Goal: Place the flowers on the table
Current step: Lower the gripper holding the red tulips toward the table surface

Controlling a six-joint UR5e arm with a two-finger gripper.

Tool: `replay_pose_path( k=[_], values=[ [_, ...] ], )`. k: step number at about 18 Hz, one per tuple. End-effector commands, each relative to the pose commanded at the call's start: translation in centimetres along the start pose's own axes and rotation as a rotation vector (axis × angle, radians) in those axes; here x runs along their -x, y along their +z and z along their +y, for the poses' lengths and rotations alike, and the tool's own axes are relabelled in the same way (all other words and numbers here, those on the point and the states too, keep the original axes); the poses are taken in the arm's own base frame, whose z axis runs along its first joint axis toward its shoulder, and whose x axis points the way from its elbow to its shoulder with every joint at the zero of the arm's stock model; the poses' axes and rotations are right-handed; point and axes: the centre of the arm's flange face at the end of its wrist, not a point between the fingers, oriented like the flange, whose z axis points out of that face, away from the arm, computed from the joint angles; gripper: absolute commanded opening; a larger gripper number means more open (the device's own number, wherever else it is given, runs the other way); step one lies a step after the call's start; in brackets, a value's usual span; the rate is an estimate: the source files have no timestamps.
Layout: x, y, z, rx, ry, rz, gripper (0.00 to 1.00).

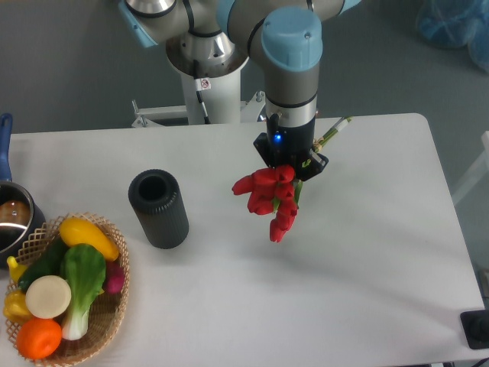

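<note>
— Nearest the lens?
— Wicker basket [114, 306] at the lower left corner, heaped with produce: orange [38, 338], pale round slice [47, 297], green-and-white leafy vegetable [82, 283], yellow squash [88, 235].

— And the flowers?
— Red tulip buds [271, 197] hanging in a cluster under the wrist, above the middle of the white table [367, 290]. Thin green stems poking out up and to the right behind the tool. Cannot tell whether lifted clear of the surface or brushing it.

— Gripper?
— Gripper [290, 164] pointing straight down, black body with a small blue light. Fingers hidden behind the buds, so cannot tell from sight whether spread or pinched; bunch hanging right at it, though.

— Around that?
— Black cylinder [158, 209] to the left of the bunch, upright or slightly tilted, open top showing, well apart from the buds and near the basket. Farther left, at the edge, part of a metal pot [14, 218] with a blue handle [4, 130]. Arm's grey and blue joints rising to the white pedestal [206, 84] behind the far edge.
</note>
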Motion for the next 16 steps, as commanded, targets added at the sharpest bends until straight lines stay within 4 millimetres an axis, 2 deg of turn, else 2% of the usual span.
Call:
replay_pose_path(
  k=[8,10,14,16],
  values=[
    [-0.3,3.2,-1.4,0.021,0.01,0.048,0.0],
    [0.0,5.0,-1.8,0.032,0.003,0.072,0.0],
    [-0.4,9.2,-4.1,0.03,0.039,0.072,0.0],
    [-0.5,11.2,-4.6,0.037,0.04,0.085,0.04]
  ],
)
